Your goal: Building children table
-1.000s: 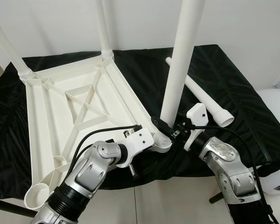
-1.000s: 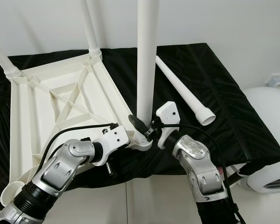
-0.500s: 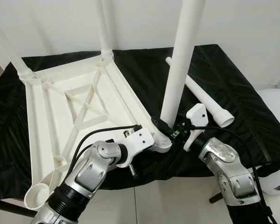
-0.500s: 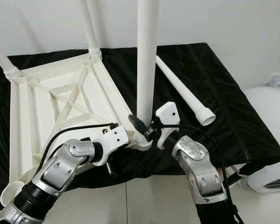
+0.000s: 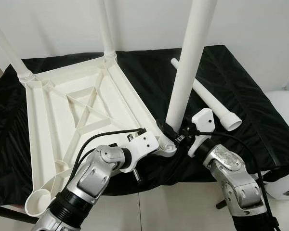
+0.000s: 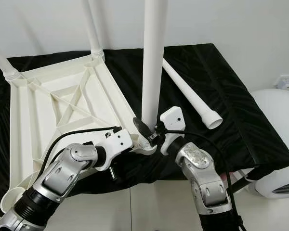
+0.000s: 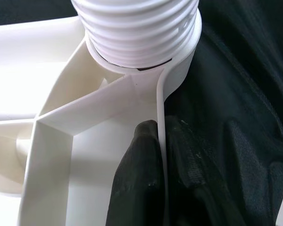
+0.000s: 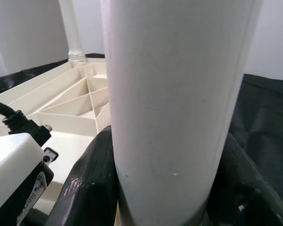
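Note:
A white children's table top point(image 5: 82, 113) lies upside down on a black-covered table, with two legs point(image 5: 106, 29) standing in its far corners. A third white leg point(image 5: 188, 72) stands almost upright in the near right corner socket point(image 5: 167, 147). My right gripper point(image 5: 171, 132) is shut on this leg just above the socket; its fingers point(image 8: 85, 188) wrap both sides of the tube point(image 8: 174, 108). My left gripper point(image 7: 161, 136) is shut on the table top's rim wall point(image 7: 161, 108) beside the same socket, whose threaded collar point(image 7: 137, 28) sits in it.
A loose fourth leg point(image 5: 207, 98) lies on the black cloth point(image 5: 241, 96) to the right of the standing leg. A white rounded object point(image 5: 284, 144) stands at the far right. The black table's front edge runs just below my grippers, with tiled floor point(image 5: 183, 207) beneath.
The standing leg has tilted slightly to the right at its top, and my right arm has shifted a little with it. My left gripper has stayed on the rim.

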`<state>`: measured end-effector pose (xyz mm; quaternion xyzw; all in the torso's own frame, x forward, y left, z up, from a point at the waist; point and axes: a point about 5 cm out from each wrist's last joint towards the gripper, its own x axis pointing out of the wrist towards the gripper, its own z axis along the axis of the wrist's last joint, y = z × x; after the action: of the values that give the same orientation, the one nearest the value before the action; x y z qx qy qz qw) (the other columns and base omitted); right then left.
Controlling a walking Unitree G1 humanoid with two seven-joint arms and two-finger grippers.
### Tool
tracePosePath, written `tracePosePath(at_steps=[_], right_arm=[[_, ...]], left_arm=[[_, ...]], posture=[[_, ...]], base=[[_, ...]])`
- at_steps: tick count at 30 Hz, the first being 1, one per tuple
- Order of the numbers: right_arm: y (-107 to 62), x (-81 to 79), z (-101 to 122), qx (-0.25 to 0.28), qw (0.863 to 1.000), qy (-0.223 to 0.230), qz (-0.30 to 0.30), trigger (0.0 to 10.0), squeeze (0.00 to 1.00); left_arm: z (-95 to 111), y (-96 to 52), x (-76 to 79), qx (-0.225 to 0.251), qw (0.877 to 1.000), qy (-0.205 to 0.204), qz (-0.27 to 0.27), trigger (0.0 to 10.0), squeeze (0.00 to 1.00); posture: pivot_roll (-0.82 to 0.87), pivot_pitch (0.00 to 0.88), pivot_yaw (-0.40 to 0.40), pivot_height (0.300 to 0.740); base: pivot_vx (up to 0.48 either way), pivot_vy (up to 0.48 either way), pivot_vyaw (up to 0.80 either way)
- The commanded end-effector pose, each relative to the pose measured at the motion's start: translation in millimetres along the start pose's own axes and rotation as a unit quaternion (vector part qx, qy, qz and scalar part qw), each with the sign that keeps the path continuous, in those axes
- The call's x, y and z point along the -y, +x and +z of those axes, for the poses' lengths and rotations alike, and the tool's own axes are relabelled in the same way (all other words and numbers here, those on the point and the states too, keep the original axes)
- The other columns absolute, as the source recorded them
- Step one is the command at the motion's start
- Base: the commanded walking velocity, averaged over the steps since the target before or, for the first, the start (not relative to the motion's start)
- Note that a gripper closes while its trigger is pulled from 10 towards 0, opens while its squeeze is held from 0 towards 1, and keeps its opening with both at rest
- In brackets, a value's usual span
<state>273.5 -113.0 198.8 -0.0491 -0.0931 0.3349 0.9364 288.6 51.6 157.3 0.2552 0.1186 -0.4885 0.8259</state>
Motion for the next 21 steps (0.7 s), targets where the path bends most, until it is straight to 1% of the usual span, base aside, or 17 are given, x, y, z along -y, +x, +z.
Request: tracePosePath(at_steps=[1, 4, 6, 16, 21], right_arm=[[4.4, -32.4, -30.0, -0.061, 0.994, 0.066, 0.065, 10.0, 0.0], [7.3, -31.6, -26.8, -0.048, 0.996, 0.067, 0.02, 10.0, 0.0], [8.8, -31.6, -25.3, -0.042, 0.997, 0.065, 0.004, 10.0, 0.0], [12.5, -35.4, -23.9, -0.038, 0.997, 0.058, -0.015, 10.0, 0.0], [17.8, -38.1, -25.9, -0.043, 0.997, 0.058, -0.027, 10.0, 0.0]], left_arm=[[-1.7, 6.8, -0.3, 0.0, 0.999, -0.015, 0.041, 10.0, 0.0], [1.3, 6.7, -6.7, 0.003, 0.997, -0.033, 0.065, 10.0, 0.0], [2.8, 6.7, -8.7, 0.005, 0.997, -0.038, 0.07, 10.0, 0.0], [5.4, 6.1, -12.8, 0.007, 0.996, -0.043, 0.08, 10.0, 0.0], [7.5, 5.0, -14.6, 0.009, 0.995, -0.046, 0.086, 10.0, 0.0]], posture=[[-0.1, 0.191, 0.036, 0.74], [-0.1, 0.193, 0.039, 0.74], [-0.1, 0.193, 0.04, 0.74], [-0.1, 0.196, 0.039, 0.74], [-0.09, 0.195, 0.034, 0.74]], base=[[0.0, 0.0, 0.0], [0.0, 0.0, 0.0], [0.0, 0.0, 0.0], [0.0, 0.0, 0.0], [0.0, 0.0, 0.0]])
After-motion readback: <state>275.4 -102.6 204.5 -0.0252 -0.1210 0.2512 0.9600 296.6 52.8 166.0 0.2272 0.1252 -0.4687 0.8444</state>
